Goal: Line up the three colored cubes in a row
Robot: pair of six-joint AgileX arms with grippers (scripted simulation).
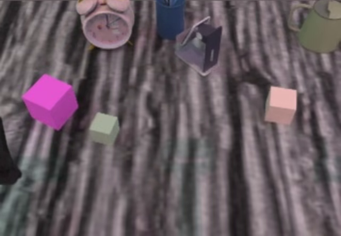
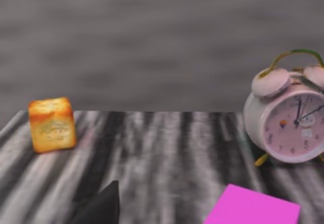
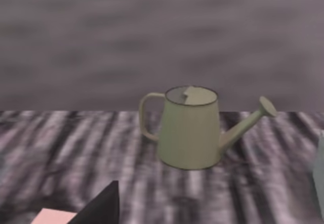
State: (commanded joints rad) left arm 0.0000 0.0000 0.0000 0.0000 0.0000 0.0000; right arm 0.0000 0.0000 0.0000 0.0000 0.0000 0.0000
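Observation:
Three cubes rest apart on the striped cloth. The large magenta cube point(image 1: 49, 101) is at the left, with the small sage-green cube point(image 1: 104, 128) just to its right and nearer the front. The pale pink cube point(image 1: 281, 105) sits far to the right. My left gripper point(image 1: 6, 164) is a dark shape at the left edge, in front of the magenta cube point(image 2: 253, 210). One dark fingertip point(image 2: 104, 206) shows wide of centre, holding nothing. My right gripper is outside the top view. Its fingertip point(image 3: 104, 206) stands beside a corner of the pink cube point(image 3: 53, 217).
Along the back stand a pink alarm clock point(image 1: 106, 20), a blue pen cup point(image 1: 170, 13), a small tilted purple box point(image 1: 201, 47) and a pale green watering can point(image 1: 319, 25). An orange toast-like cube point(image 2: 51, 124) sits near the table's far left edge.

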